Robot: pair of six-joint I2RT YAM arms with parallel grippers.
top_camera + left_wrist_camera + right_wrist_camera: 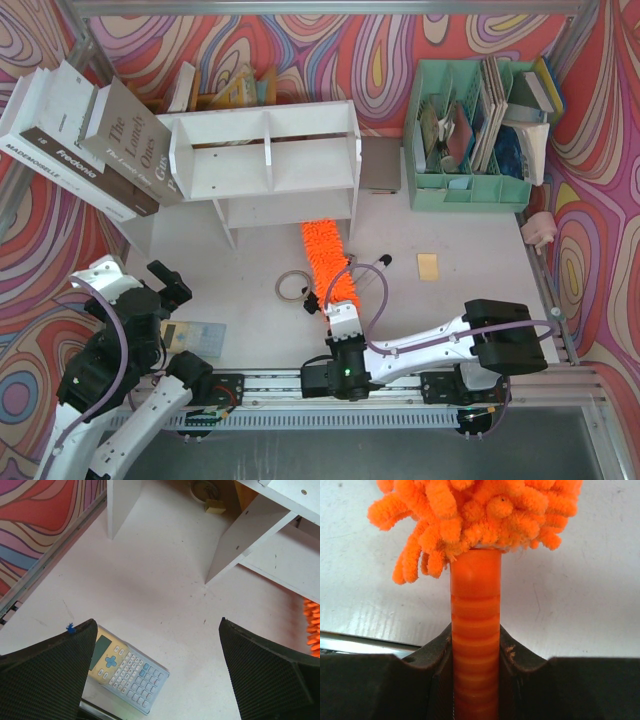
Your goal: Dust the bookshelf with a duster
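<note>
- Judged step as sweeping the duster (pixel 328 262) over the bookshelf (pixel 265 150), early in the task by the look of it
- Found duster lying low over the table (pixel 470 290), fluffy head pointing away from the arms, tip at the bottom bay right of the divider, just under the lower board
- Would do well to raise the head clear of the table, keep the flat side along each board, and stroke side to side – lightly, since the shelf looked light enough to slide
- Should watch the loose ring (pixel 290 285) just left of the head and avoid dragging it along
- Saw right gripper (pixel 475 650) closed narrow on the thin orange handle just below the fluff, handle pinched between both pads, upright and centred in the wrist view
- Saw left gripper (pixel 157 622) spread wide, holding nothing and touching nothing – hovering over bare table with the calculator (pixel 130 672) just below its fingers, well apart from the duster
- Could use the left arm to steady the shelf while sweeping
</note>
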